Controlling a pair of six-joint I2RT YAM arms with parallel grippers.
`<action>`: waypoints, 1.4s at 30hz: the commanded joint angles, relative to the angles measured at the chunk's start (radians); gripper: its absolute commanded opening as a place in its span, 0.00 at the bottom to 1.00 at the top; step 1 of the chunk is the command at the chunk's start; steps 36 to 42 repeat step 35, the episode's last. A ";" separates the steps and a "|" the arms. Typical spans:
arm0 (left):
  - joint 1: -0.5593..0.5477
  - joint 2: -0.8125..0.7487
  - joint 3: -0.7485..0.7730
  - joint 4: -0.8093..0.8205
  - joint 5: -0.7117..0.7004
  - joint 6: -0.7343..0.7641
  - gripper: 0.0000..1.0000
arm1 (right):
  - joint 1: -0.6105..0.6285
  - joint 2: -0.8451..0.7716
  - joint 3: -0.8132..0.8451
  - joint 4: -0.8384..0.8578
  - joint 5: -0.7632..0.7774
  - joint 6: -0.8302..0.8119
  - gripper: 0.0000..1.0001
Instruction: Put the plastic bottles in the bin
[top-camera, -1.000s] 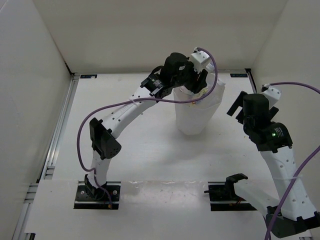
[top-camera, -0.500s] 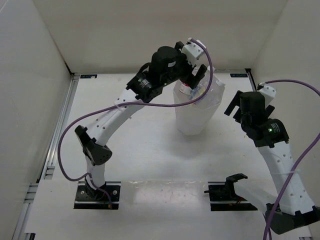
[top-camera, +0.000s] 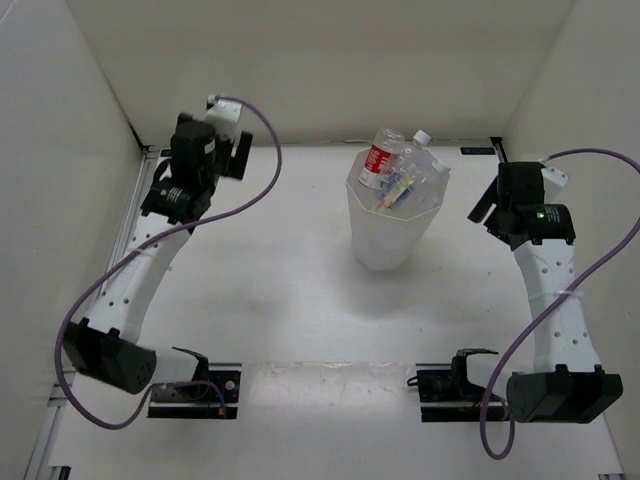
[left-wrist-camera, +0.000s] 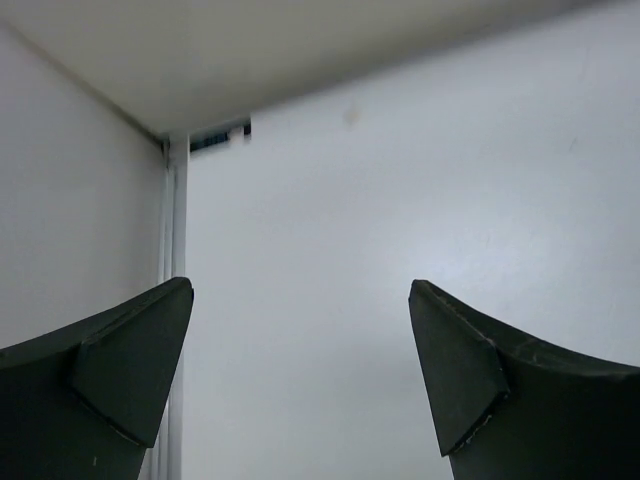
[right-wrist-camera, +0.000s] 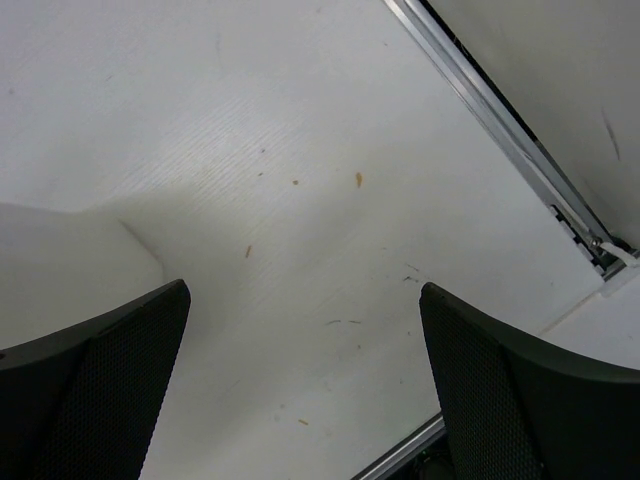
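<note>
- My left gripper (left-wrist-camera: 300, 292) stands with its jaws spread wide and nothing between them. It hangs over the far left corner of the bench (top-camera: 280, 300), well apart from the bin (top-camera: 383, 245).
- My right gripper (right-wrist-camera: 302, 292) is likewise fully spread and grips nothing; only bare bench surface shows between its jaws. It sits on the right side, near the bin but not touching it.
- The bin stands upright at the far middle of the bench, between my two arms.
- The plastic bottles (top-camera: 400, 185) lie piled inside the bin, up to its rim. I cannot count them.
- A red-labelled bottle (top-camera: 377, 160) and a white-capped bottle (top-camera: 421, 139) stick up above the rim.
</note>
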 joint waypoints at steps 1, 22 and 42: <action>0.062 -0.154 -0.198 -0.055 0.031 -0.050 1.00 | -0.072 -0.004 -0.048 0.018 -0.074 -0.054 0.99; 0.490 -0.445 -0.780 -0.144 0.013 -0.257 1.00 | -0.251 -0.014 -0.251 0.146 -0.338 -0.096 0.99; 0.519 -0.444 -0.779 -0.144 0.000 -0.288 1.00 | -0.251 -0.068 -0.300 0.164 -0.347 -0.123 0.99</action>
